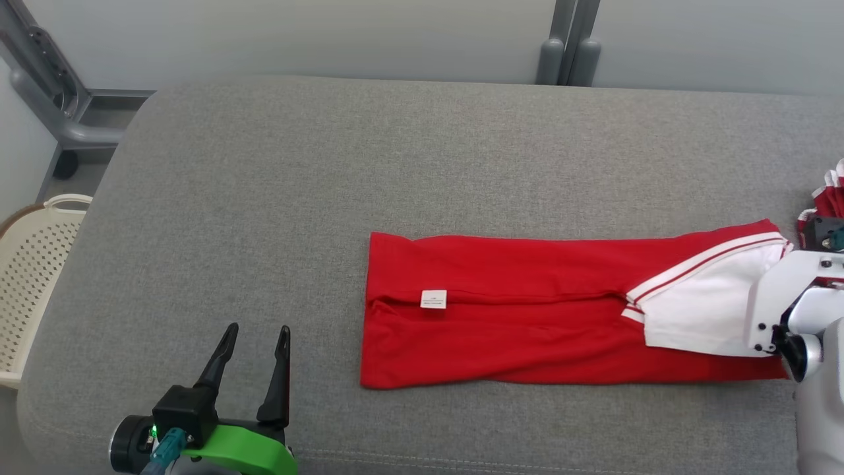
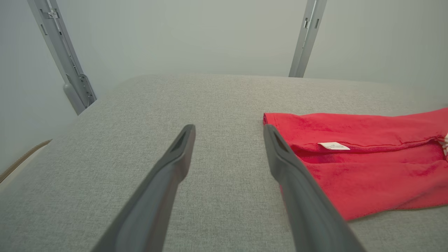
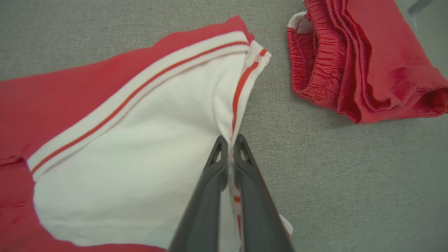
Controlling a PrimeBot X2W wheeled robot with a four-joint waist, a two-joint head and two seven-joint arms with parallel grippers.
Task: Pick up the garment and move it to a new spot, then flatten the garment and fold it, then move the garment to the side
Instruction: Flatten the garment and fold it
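Red garment (image 1: 514, 310) lies in a long strip toward the right edge of the grey cushion (image 1: 264, 198), right gripper (image 3: 231, 145) pinched on its white striped trim (left gripper (image 1: 258, 328) spread apart, near-left corner).

Bright, diffuse, even light casts only faint shadows; wrist views go soft near the lens.

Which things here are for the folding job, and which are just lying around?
For the job:
- red and white garment
- right hand, pinching the garment's white edge
- left hand, open

Just lying about:
- bunched red clothing beside the garment
- cream basket
- grey metal frame
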